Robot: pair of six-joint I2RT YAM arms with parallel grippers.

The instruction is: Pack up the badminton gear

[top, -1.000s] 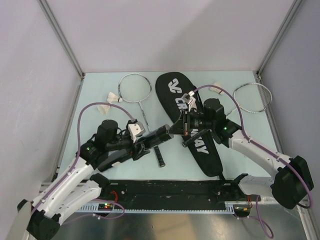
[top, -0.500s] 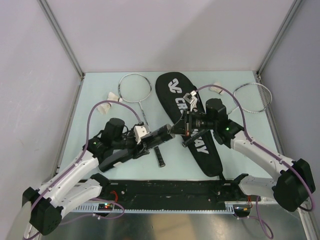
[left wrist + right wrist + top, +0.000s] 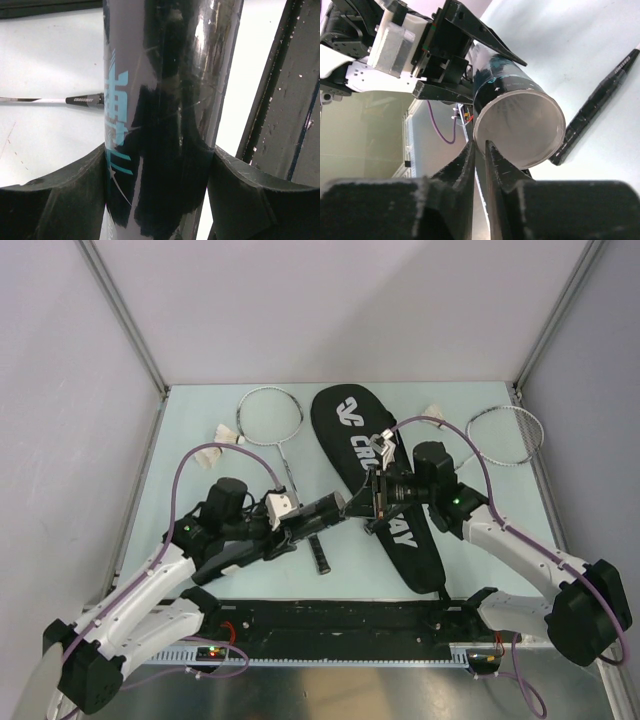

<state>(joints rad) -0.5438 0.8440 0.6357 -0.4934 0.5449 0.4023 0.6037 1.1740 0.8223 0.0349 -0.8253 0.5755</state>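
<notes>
Right claw [image 3: 480, 144] parted at tube [image 3: 515, 120] rim, left claw [image 3: 159, 155] clamping tube

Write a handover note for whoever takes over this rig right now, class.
Left pincer: shut on the black tube.
Right pincer: slightly open at the tube's capped end, no clear grip.
On the table: two racquets, three shuttlecocks, the bag.
Done: nothing packed; the tube's lid is still on.
Left: probably shuttlecocks into the tube, then all into the bag.
</notes>
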